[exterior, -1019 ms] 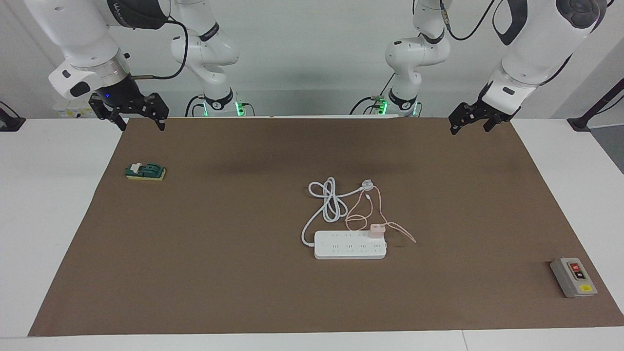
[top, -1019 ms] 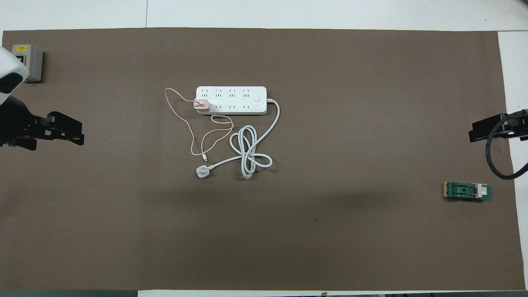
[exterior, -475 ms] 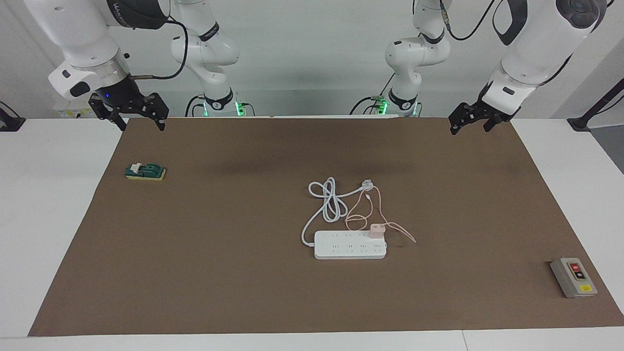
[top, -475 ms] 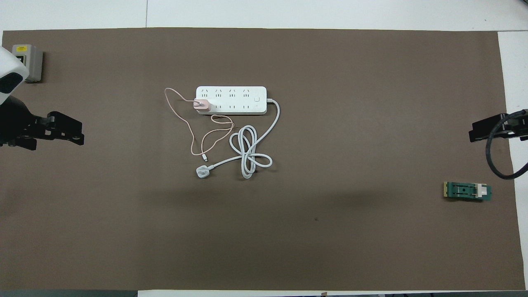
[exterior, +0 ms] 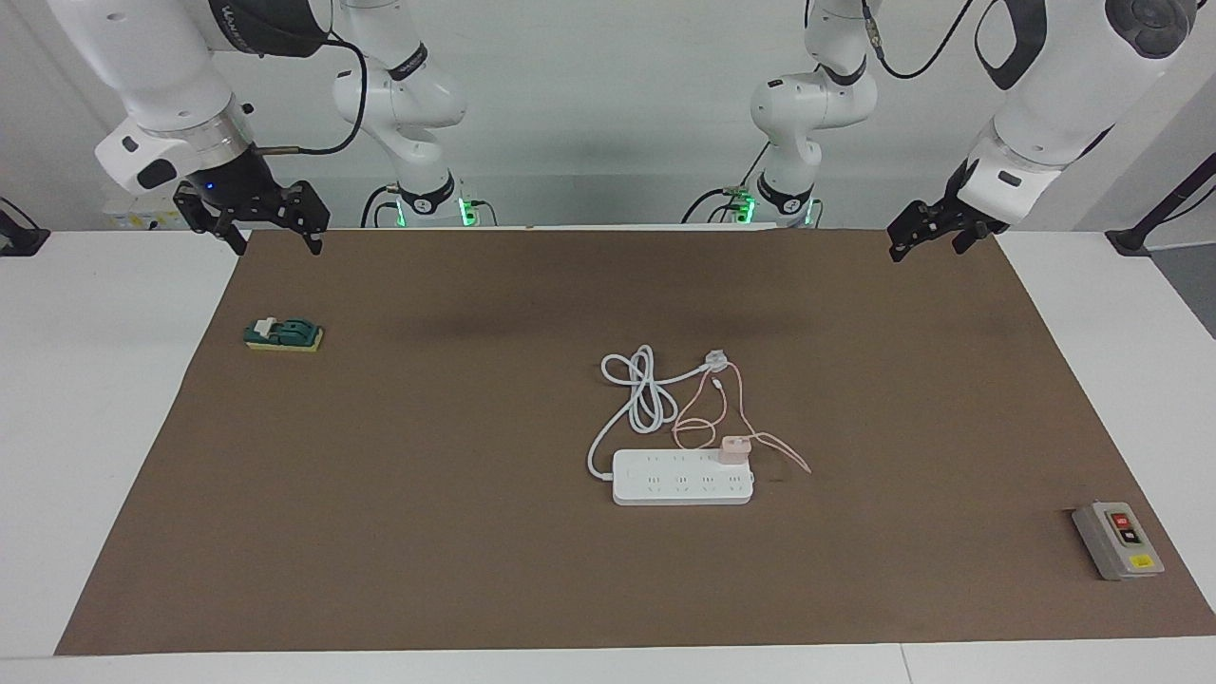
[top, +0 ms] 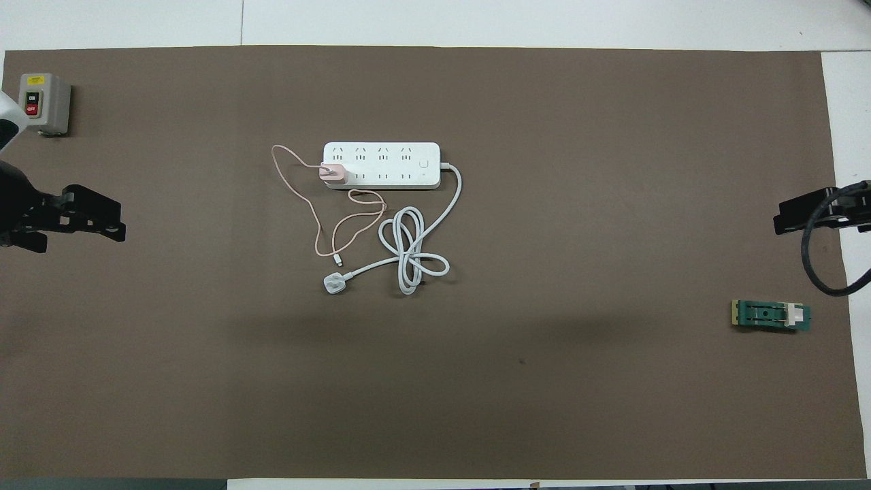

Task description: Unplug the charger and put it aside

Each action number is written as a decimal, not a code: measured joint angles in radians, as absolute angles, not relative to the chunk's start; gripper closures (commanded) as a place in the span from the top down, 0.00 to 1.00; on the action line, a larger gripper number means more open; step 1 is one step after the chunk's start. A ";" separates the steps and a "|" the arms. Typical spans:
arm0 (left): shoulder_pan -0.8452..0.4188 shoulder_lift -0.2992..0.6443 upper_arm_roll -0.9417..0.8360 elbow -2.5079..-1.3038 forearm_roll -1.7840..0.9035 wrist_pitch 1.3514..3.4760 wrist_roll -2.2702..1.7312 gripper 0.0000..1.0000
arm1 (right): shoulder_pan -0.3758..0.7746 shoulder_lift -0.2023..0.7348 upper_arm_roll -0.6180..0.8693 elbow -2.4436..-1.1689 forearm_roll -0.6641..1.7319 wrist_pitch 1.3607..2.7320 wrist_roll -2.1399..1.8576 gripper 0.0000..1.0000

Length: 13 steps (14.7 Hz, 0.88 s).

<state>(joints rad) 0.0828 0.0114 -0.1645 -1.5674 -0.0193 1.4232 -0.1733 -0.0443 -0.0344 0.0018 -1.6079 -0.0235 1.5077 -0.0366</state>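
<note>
Charger point(exterior: 732, 446), plugged into the power strip's point(exterior: 682, 486) left-arm end, lies closer to open, empty left gripper point(exterior: 934, 238); right gripper point(exterior: 253, 220), also open, waits.

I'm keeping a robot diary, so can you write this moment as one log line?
charger: plugged into power strip | left gripper: raised over mat side, open | right gripper: raised over mat side, open | unplugging: not begun

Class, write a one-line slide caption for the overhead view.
Pink charger plugged into the power strip, both grippers raised at the mat's ends.
</note>
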 measured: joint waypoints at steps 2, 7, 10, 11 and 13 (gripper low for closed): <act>0.083 0.010 -0.165 -1.570 -0.019 1.422 -0.226 1.00 | -0.032 -0.034 0.005 -1.623 -0.016 1.533 0.023 1.00; 0.079 0.013 -0.170 -1.586 -0.058 1.441 -0.504 1.00 | 0.059 -0.012 0.008 -1.696 0.084 1.649 0.342 1.00; 0.041 0.036 -0.172 -1.592 -0.098 1.490 -0.750 1.00 | 0.109 0.050 0.010 -1.707 0.158 1.731 0.527 1.00; 0.022 0.050 -0.172 -1.592 -0.101 1.508 -0.824 1.00 | 0.126 0.074 0.010 -1.707 0.187 1.762 0.590 1.00; -0.023 0.086 -0.174 -1.592 -0.102 1.555 -0.976 1.00 | 0.167 0.124 0.011 -1.707 0.259 1.835 0.730 1.00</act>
